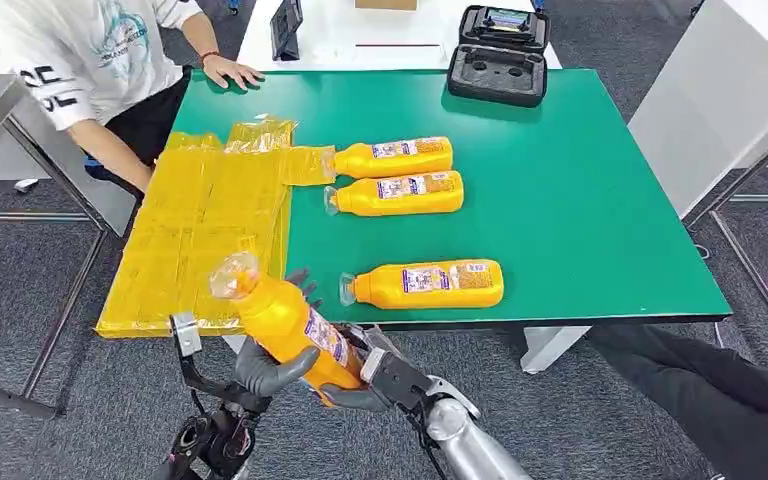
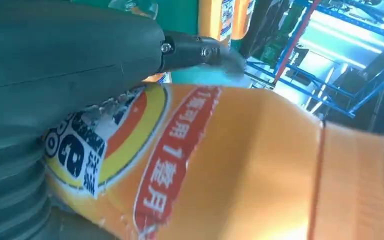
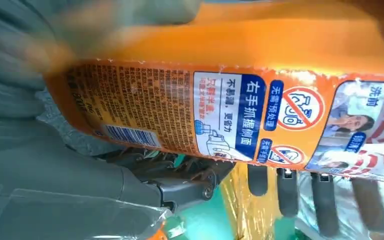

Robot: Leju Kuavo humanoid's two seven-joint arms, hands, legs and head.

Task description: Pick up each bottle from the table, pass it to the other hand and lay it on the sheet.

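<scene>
We've got the orange bottle [image 1: 285, 322] tilted in mid-air off the table's near edge with both the left hand [image 1: 265, 368] and right hand [image 1: 375, 378] wrapped around it, so we'd only loosen one grip once the other's solid, then lay it on the yellow sheet [image 1: 200, 225].

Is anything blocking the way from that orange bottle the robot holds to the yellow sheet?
Nothing visible. The held orange plastic bottle hovers at the near edge of the yellow plastic sheet, whose surface lies bare; the other bottles lie beside it.
</scene>
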